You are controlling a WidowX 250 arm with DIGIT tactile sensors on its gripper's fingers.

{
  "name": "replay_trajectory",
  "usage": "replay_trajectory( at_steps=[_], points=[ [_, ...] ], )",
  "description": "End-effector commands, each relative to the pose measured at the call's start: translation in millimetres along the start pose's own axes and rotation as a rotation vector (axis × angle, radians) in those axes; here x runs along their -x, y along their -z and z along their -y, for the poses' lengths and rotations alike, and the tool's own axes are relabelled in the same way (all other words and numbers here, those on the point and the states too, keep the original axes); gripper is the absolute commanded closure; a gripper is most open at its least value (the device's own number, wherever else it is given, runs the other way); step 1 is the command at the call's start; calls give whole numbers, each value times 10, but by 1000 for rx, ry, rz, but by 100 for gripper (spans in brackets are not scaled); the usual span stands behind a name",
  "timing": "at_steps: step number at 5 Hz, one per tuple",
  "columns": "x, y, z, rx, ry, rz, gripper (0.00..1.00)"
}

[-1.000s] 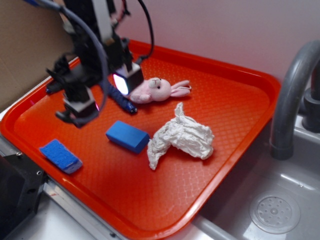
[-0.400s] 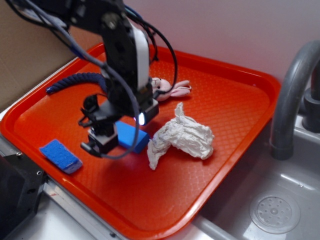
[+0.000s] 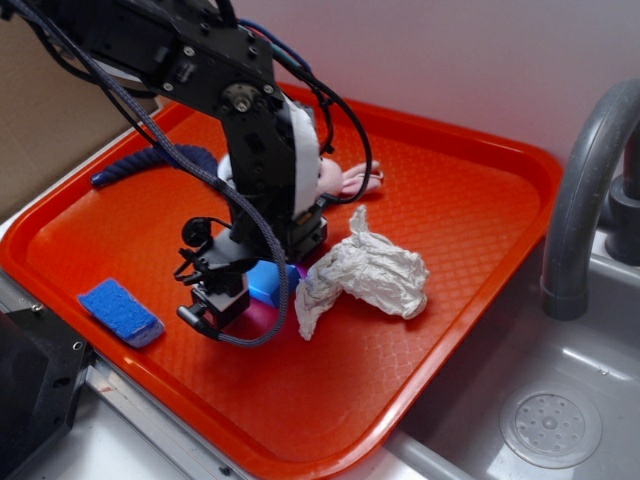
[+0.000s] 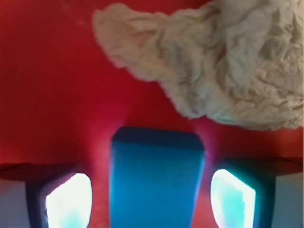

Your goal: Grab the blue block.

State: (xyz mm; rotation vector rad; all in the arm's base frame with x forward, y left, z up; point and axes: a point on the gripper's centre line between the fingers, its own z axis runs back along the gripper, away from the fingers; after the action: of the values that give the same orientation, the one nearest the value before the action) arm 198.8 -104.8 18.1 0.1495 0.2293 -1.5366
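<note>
In the wrist view the blue block [image 4: 156,178] sits at the bottom middle of the frame, right between the two wide-apart fingers of the empty gripper [image 4: 152,197], its long side pointing up toward the crumpled cloth [image 4: 223,66] above it.

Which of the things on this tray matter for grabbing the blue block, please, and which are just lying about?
Job:
- block, between the fingers
- gripper, open, straddling it

Lying about:
- cloth
- bunny
- sponge
- rope
- tray
</note>
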Motion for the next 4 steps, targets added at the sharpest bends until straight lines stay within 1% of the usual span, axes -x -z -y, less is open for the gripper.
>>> replay_trajectory(
  at_steps=[1, 2, 3, 4],
  points=[
    [-46, 48, 99, -22, -10, -31, 100],
    [-57, 61, 111, -35, -13, -51, 100],
    [44, -134, 76, -50, -154, -58, 100],
    [379, -560, -8, -74, -417, 5, 100]
  ],
)
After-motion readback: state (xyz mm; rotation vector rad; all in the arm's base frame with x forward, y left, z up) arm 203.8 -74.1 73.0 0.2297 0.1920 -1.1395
